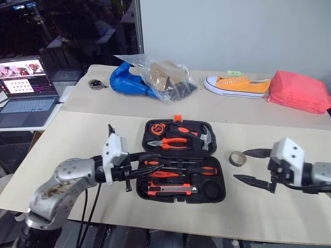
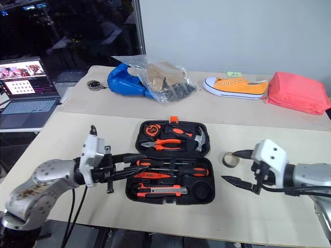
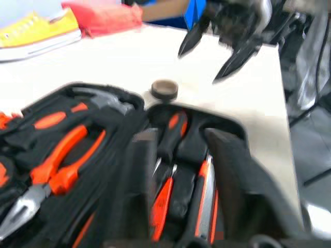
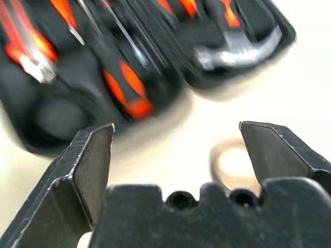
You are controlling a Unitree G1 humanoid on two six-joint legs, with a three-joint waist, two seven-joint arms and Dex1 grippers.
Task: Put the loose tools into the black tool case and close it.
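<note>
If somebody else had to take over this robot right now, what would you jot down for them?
Left gripper: empty, at the left edge of the open black tool case.
Right gripper: open, empty, close to the tape roll.
Done: screwdrivers and utility knife lie in the case's near half.
Left: the tape roll sits on the table to the right of the case; put it in, probably in the round recess, then close the lid.

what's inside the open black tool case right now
The black tool case holds pliers, a hammer and a tape measure in its far half; screwdrivers and a utility knife in its near half. The left gripper hides its near-left edge.
</note>
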